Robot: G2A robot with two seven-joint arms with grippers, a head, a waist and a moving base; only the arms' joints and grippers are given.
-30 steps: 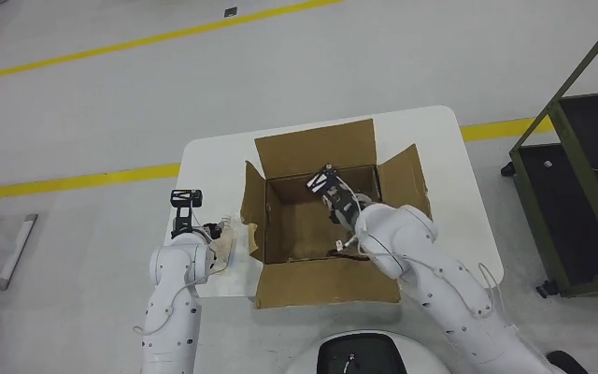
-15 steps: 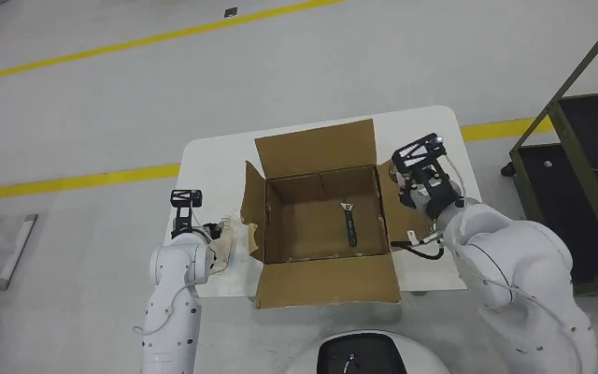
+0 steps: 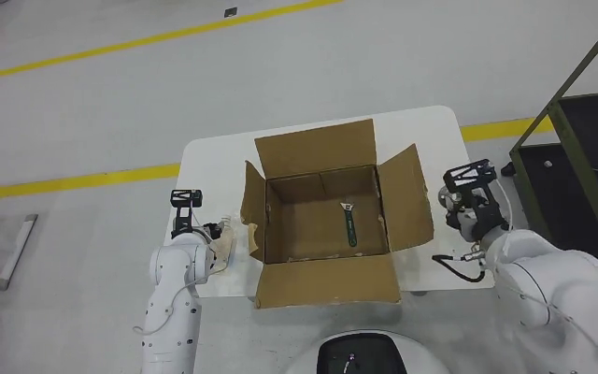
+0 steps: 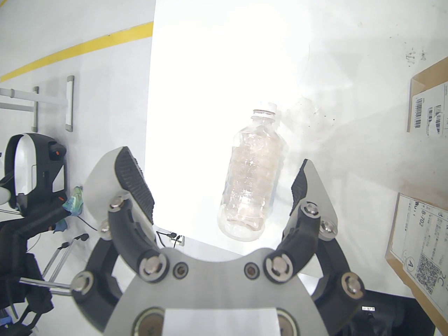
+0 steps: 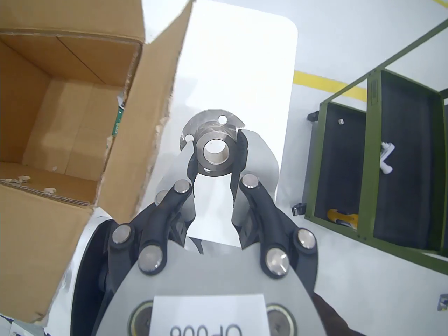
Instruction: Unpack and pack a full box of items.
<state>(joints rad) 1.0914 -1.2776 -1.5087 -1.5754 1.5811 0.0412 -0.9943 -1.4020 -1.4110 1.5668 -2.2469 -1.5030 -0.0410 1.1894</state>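
Box: an open brown cardboard box (image 3: 327, 224) stands mid-tabletop with all four flaps spread. The left wrist view cuts it off to a labelled corner.
Wrench: a dark slim adjustable wrench (image 3: 348, 224) lies on the box floor; its detail is hard to make out.
Right pincer: the right pincer (image 5: 217, 148) is narrow, clamped on a round grey metal flange with a short hub (image 5: 213, 141). It is over the white tabletop (image 3: 215, 168) just beside the box's right flap, and its fingers hide the hub's sides.
Left pincer: the left pincer (image 4: 215, 173) is spread wide above a clear plastic bottle (image 4: 250, 173).
Bottle: it lies on its side near the tabletop's left edge, between the pads, neither visibly touching. In the top view the arm only partly hides it.
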